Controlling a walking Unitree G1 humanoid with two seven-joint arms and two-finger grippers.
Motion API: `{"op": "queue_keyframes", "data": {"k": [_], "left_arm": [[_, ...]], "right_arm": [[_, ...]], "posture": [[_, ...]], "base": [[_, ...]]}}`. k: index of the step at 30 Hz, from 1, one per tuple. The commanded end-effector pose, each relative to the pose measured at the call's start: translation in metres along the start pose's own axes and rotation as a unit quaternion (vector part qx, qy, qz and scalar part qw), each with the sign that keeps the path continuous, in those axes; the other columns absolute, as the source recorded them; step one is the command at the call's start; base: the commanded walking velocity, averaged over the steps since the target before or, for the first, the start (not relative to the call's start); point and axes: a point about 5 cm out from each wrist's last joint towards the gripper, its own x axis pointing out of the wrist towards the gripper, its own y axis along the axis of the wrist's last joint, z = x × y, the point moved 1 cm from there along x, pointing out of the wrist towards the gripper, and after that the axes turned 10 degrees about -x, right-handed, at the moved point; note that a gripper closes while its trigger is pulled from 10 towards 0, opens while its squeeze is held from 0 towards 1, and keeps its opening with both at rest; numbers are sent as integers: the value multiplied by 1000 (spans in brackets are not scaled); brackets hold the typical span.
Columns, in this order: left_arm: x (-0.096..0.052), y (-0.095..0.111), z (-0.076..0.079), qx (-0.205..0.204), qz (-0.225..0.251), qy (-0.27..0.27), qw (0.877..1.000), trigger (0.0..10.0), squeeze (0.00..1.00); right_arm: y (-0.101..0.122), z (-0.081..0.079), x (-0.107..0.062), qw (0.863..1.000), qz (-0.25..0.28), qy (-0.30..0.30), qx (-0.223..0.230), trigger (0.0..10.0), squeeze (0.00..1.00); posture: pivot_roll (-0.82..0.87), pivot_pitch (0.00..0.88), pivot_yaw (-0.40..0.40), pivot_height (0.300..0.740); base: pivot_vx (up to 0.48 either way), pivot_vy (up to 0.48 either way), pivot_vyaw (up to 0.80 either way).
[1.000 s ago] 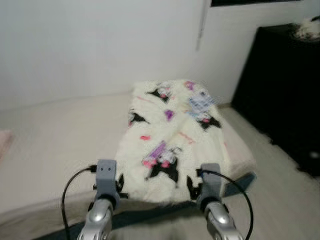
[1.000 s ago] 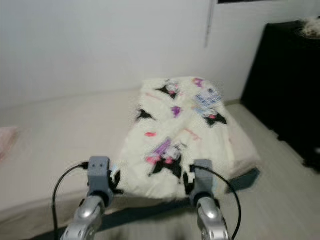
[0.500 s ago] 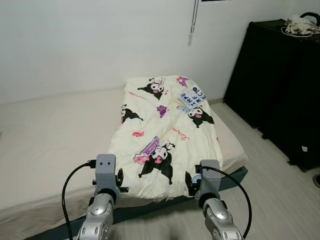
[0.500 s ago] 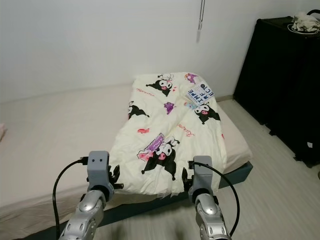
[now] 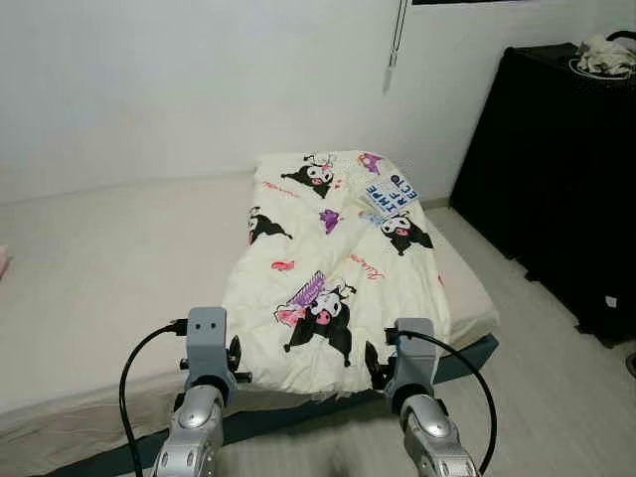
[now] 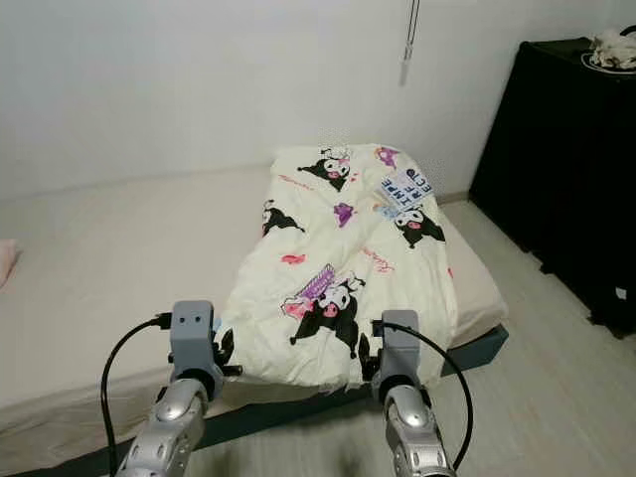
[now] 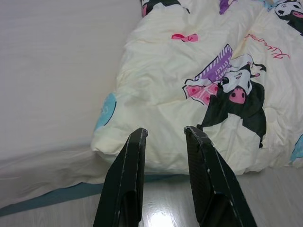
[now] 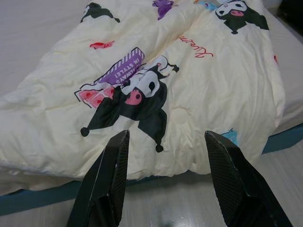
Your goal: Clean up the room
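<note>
A cream blanket printed with black cartoon figures lies spread over the right half of a low bed with a beige sheet. Blue lettering is printed on the blanket's far end. Both arms are raised in front of me, just short of the bed's near edge. My left gripper points at the blanket's near left corner, its fingers a little apart with nothing between them. My right gripper points at the blanket's near edge and stands wide open and empty.
A tall black cabinet stands along the right wall with a heap of white cloth on top. Pale wood floor runs between bed and cabinet. A blind cord hangs on the back wall. A pink item peeks in at the bed's left edge.
The picture was blurred a second ago and is sharp now; the whole scene has shifted slightly as my head moved. Both grippers keep the same pose.
</note>
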Motion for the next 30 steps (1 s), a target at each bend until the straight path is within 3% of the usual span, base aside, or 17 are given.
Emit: {"op": "queue_keyframes", "data": {"k": [1, 21, 30], "left_arm": [[-1, -7, -1, 6, -15, 4, 1000, 10000, 0], [-4, -8, -4, 5, -16, 5, 1000, 10000, 0], [-5, -9, -6, 7, -16, 3, 1000, 10000, 0]], "right_arm": [[-6, 0, -1, 1000, -13, 1, 3, 10000, 0], [-8, -3, -3, 1000, -16, 14, -3, 10000, 0], [-8, -4, -3, 1000, -17, 14, -6, 10000, 0]], "posture": [[-17, 69, -1, 740], [-14, 70, -3, 740], [-11, 62, 2, 740]], "base": [[0, -480, 0], [0, -480, 0], [0, -480, 800]]}}
